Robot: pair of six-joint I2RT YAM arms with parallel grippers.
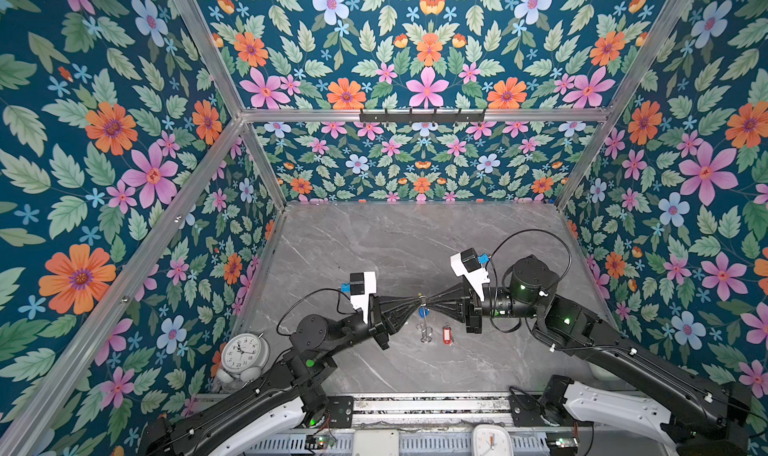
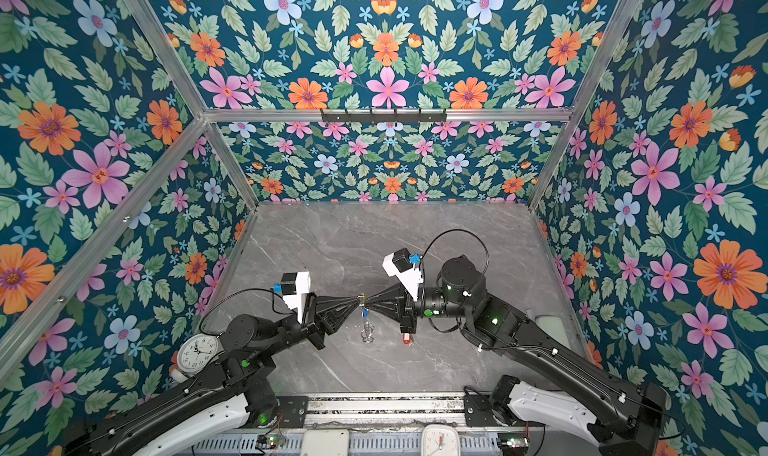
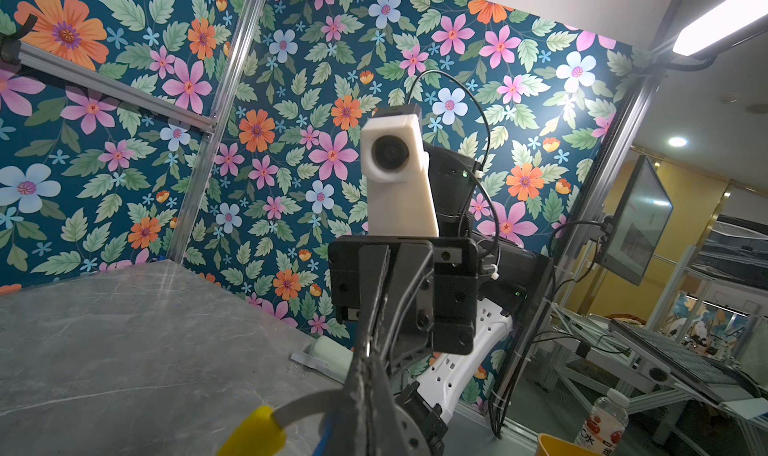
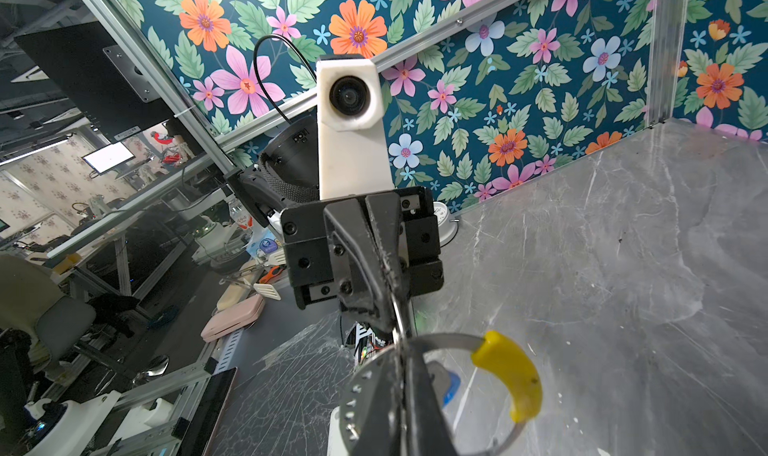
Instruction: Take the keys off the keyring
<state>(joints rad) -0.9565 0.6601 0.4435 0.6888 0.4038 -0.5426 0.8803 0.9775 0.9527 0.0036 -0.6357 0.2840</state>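
Both grippers meet tip to tip above the middle of the table. The left gripper and the right gripper are each shut on the keyring, a thin grey hoop seen edge-on in both top views. Its yellow sleeve curves beside the right fingers and also shows in the left wrist view. A blue-tagged key hangs from the hoop, silver metal dangling below it. A red-tagged key lies on the table just right of that, apart from the hoop.
The grey marble table is enclosed by floral walls on three sides. A round alarm clock stands at the front left by the left arm. A square white clock sits below the front rail. A black hook rack is mounted on the back wall.
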